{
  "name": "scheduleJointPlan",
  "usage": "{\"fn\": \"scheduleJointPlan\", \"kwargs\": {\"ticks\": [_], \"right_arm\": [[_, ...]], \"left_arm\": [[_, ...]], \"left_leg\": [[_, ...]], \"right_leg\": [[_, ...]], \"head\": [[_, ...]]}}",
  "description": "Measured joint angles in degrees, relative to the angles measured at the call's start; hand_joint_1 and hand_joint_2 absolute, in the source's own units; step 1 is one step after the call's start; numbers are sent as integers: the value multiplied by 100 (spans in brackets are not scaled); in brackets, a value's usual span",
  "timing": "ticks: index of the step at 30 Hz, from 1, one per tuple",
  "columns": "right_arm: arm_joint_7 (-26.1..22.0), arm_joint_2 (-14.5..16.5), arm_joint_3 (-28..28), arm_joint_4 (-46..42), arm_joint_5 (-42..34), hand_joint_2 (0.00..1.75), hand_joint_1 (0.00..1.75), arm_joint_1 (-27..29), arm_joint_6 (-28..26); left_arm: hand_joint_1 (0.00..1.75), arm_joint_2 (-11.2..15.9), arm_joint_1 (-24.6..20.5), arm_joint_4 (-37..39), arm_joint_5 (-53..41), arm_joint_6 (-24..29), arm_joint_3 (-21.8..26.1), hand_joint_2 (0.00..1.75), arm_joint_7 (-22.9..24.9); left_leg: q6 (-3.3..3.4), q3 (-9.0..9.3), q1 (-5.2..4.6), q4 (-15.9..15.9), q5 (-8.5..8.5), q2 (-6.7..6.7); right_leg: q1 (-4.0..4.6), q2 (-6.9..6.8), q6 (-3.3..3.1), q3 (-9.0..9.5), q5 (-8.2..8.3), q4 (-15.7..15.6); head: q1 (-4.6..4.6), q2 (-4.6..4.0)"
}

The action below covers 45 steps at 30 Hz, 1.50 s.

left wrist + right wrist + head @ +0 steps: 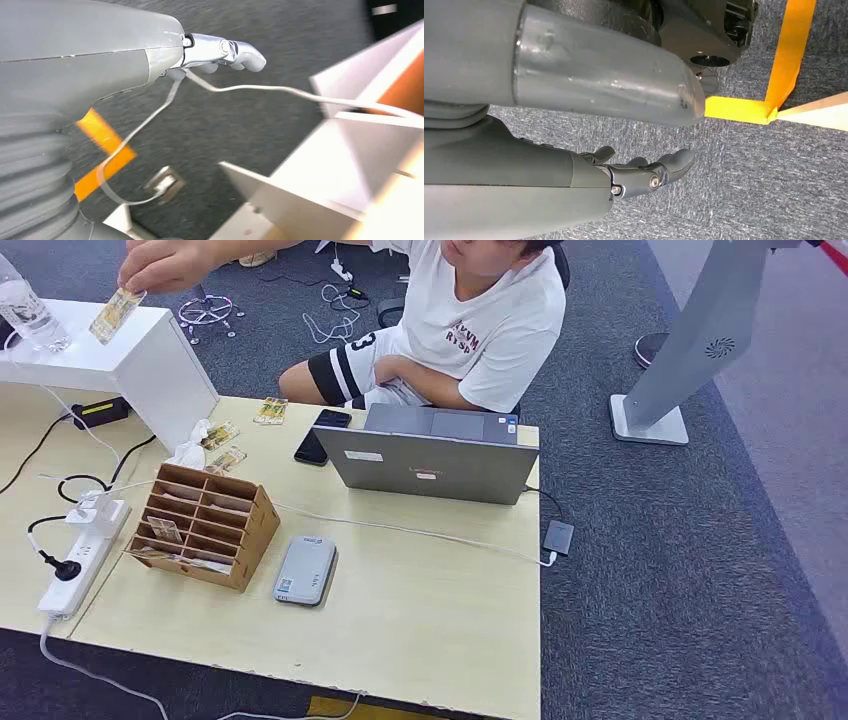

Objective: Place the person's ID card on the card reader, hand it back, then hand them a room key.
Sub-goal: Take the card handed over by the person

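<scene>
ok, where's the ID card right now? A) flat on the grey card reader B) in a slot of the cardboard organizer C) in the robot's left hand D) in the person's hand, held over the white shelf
D: in the head view the person's hand pinches the ID card above the white shelf, while the grey card reader lies bare on the table.

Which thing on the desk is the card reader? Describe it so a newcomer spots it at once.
Start at the light wooden desk and find the open grey laptop at its far edge. Left of the laptop stands a brown cardboard organizer with card slots; the card reader lies flat just right of it. It is a small silver-grey rounded slab, unlike the black phone by the laptop.
</scene>
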Motion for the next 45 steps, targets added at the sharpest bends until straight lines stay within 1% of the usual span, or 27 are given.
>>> {"fn": "scheduleJointPlan", "kwargs": {"ticks": [1, 2, 4, 9, 12, 16, 20, 25, 36, 41, 45], "right_arm": [[5, 5, -10, 1, 8, 58, 0, -2, -8], [9, 9, -19, 1, 24, 87, 0, -4, -13], [26, 23, -47, 6, 73, 175, 0, -16, -27], [86, 51, -118, 31, 220, 175, 0, -79, -27], [104, 65, -138, 44, 280, 175, 0, -101, -26], [148, 78, -149, 53, 373, 175, 0, -129, -18], [212, 110, -151, 62, 527, 175, 0, -186, -2], [291, 137, -151, 91, 704, 175, 0, -244, 70], [433, 213, -153, 136, 1066, 175, 0, -367, 186], [502, 242, -153, 163, 1212, 175, 0, -417, 232], [531, 263, -163, 190, 1305, 175, 0, -445, 256]], "left_arm": [[0, -5, 24, -101, -16, 18, -35, 175, -16], [0, -7, 44, -193, -33, 37, -72, 175, -28], [0, -2, 117, -541, -101, 120, -222, 175, -80], [0, 112, 308, -1290, -353, 463, -657, 175, -193], [0, 175, 328, -1493, -475, 583, -786, 175, -220], [0, 343, 311, -1831, -890, 739, -1056, 175, -124], [0, 559, 166, -2081, -1467, 936, -1342, 175, 50], [0, 856, -136, -2278, -2232, 1113, -1864, 175, 338], [0, 1509, -1122, -2471, -3828, 1327, -3088, 175, 1025], [0, 1884, -1520, -2688, -4520, 1398, -3635, 175, 1367], [0, 2232, -1644, -3026, -5016, 1428, -4073, 175, 1652]], "left_leg": [[0, 0, 0, 0, 0, 0], [0, 1, 0, 0, 0, 0], [0, 1, 0, 0, 1, 0], [0, 1, 1, 0, 2, -1], [0, 3, 1, 0, 2, 1], [-1, 2, 2, 0, 2, 3], [-1, 7, 2, 0, 3, 9], [-2, 8, 2, 0, 6, 9], [-3, 7, 2, 1, 10, 10], [-5, 7, 2, 2, 13, 15], [-6, 4, 2, 1, 12, 20]], "right_leg": [[0, 0, 0, 0, 0, 0], [0, 0, 0, 0, 0, 0], [0, 0, 0, 1, 1, 0], [1, 0, -1, 4, 1, 1], [1, 2, -1, 3, 1, 1], [2, 4, -1, -3, 1, 0], [2, 8, -3, -2, 2, 1], [2, 8, -4, -1, 5, 1], [2, 10, -5, 4, 11, 3], [2, 15, -11, 5, 15, 6], [4, 19, -13, 12, 16, 11]], "head": [[1, 0], [1, 0], [1, 0], [0, 0], [-2, 0], [15, 0], [16, 0], [17, 0], [17, 0], [17, 0], [17, 0]]}}
